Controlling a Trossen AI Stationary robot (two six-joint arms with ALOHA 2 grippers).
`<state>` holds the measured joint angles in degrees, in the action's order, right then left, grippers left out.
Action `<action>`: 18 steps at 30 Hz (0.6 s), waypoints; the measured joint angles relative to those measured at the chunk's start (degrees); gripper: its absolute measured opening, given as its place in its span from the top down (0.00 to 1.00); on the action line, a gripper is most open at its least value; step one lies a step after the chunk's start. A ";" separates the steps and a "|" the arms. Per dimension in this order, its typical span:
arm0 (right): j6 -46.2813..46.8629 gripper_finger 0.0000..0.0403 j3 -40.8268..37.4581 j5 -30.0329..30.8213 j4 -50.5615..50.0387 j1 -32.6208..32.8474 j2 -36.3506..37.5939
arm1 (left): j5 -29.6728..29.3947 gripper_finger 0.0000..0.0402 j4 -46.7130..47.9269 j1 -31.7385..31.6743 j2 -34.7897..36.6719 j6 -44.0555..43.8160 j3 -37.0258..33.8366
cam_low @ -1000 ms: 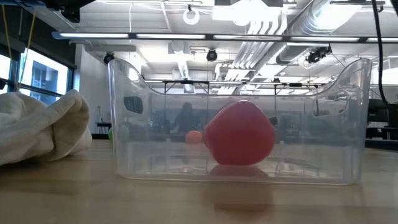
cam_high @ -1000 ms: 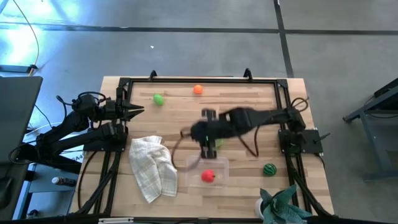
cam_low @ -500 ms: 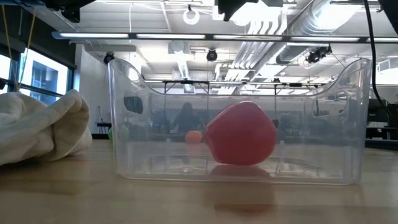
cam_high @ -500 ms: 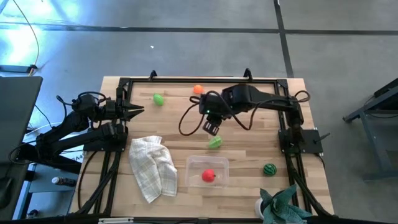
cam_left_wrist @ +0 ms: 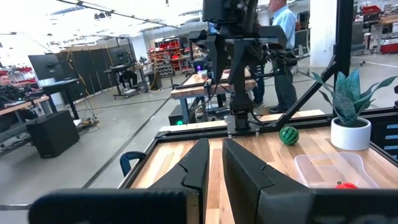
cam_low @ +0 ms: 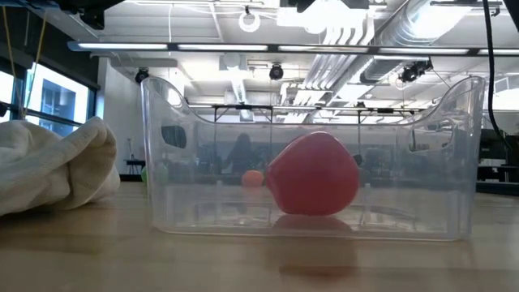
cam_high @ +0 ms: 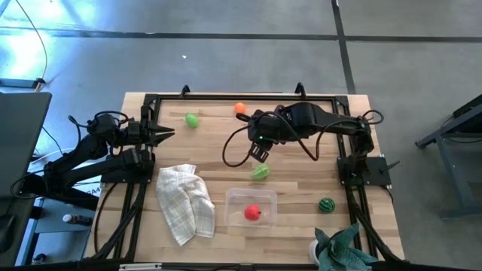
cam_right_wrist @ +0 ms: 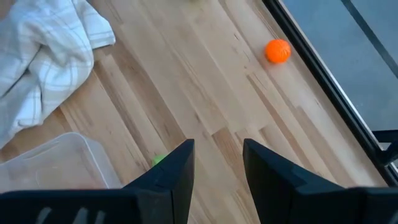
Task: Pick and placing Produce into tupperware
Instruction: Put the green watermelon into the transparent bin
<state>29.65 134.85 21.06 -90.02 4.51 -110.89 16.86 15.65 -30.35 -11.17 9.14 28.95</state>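
My right gripper (cam_high: 258,153) has swung away from the tub (cam_high: 251,207), fingers apart, empty. Grabbing the leafy green (cam_high: 260,172) off-centre could flick it away.

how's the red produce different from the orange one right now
The red produce lies inside the clear tupperware; the orange produce sits on bare wood near the table's far edge. In the low view the red looks much bigger, being nearer. Both are small, rounded and untouched by either gripper.
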 joint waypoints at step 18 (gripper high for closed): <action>23.05 0.68 -21.33 0.02 0.00 4.65 15.99 | 0.01 0.91 0.00 0.00 0.01 0.01 0.01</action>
<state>52.70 113.52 21.08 -90.01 9.16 -94.90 16.86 15.65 -30.35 -11.16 9.15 28.95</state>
